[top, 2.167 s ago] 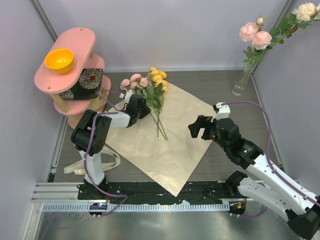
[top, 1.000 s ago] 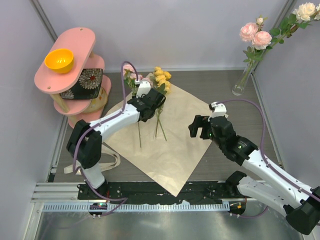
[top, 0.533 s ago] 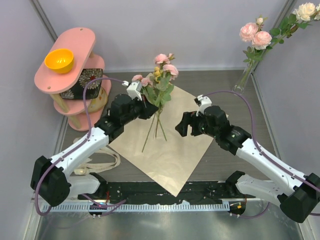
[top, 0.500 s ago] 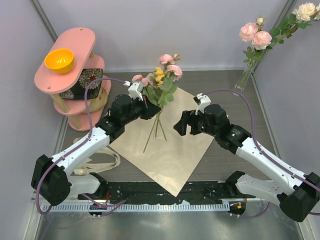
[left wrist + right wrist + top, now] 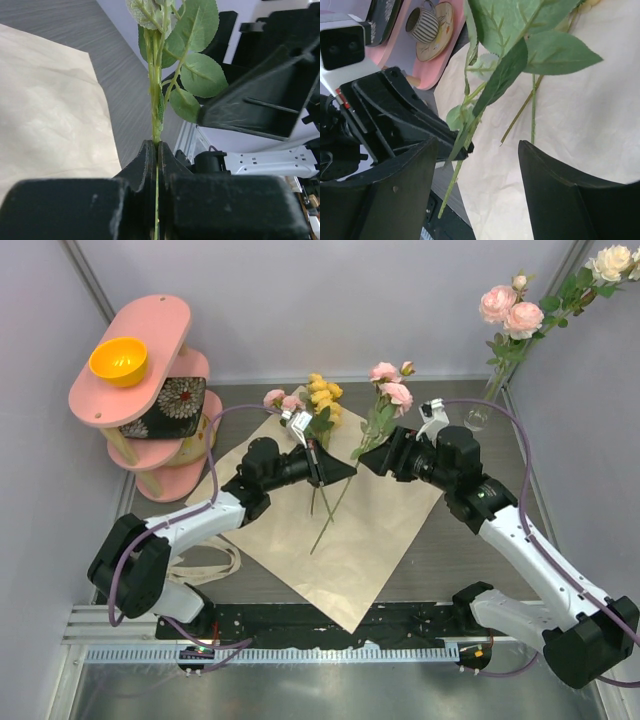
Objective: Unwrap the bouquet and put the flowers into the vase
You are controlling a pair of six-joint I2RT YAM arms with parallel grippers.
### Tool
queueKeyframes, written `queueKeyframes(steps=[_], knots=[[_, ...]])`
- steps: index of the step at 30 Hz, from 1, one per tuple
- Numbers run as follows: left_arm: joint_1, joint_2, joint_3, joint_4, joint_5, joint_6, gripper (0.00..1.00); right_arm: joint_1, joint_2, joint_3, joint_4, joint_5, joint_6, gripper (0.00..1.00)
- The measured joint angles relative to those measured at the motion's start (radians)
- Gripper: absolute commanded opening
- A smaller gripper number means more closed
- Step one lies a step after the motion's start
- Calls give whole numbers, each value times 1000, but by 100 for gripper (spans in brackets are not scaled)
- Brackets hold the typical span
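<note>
My left gripper (image 5: pixel 345 472) is shut on the green stem (image 5: pixel 156 100) of a pink flower (image 5: pixel 390 388), holding it above the unwrapped kraft paper (image 5: pixel 350 540). My right gripper (image 5: pixel 368 462) stands open just to its right, the same stem (image 5: pixel 465 135) passing between its fingers (image 5: pixel 555 195) without touching them. Other flowers, yellow (image 5: pixel 320 396) and pink (image 5: pixel 280 398), lie on the paper's far corner. The clear vase (image 5: pixel 482 410) stands at the back right with pink and cream roses (image 5: pixel 510 310) in it.
A pink tiered shelf (image 5: pixel 130 345) at the back left carries an orange bowl (image 5: pixel 118 360) and a floral black box (image 5: pixel 165 408). Cream ribbon (image 5: pixel 195 565) lies on the table left of the paper. Walls close in both sides.
My left gripper has swung right with the pink flower, leaving the others on the paper. My right gripper has come up around that stem and its jaws have narrowed a little.
</note>
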Motion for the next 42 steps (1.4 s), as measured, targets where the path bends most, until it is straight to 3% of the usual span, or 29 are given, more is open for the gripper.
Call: queueKeyframes(steps=[4,10,11,14,15,16,20,25,30,34,37,42], knots=[[-34,0,13,10,10,3,0,-6,5,-8,0,4,39,66],[-52,1,33,8,21,22,0,-14,9,-8,3,8,66,31],[-53,1,35,2,20,29,0,-14,9,-9,10,7,70,20],[-54,2,43,-30,20,48,13,-13,6,-17,25,2,71,3],[-54,2,47,-43,18,57,29,-13,2,-20,31,1,75,2],[-56,2,51,-55,17,64,39,-11,-5,-22,32,2,70,1],[-59,-35,68,-157,-6,112,73,-14,-49,-25,22,52,2,1],[-58,-179,103,-376,-62,208,81,-15,-72,53,-88,239,-154,1],[-58,-314,261,-710,-233,357,85,-16,-75,169,-117,660,-341,1],[-56,-367,353,-903,-360,473,87,-20,-78,171,29,995,-531,1],[-56,-392,352,-995,-418,513,88,-28,-44,172,275,1168,-733,1],[-56,-437,302,-1048,-440,530,91,-138,94,245,564,1268,-930,1]])
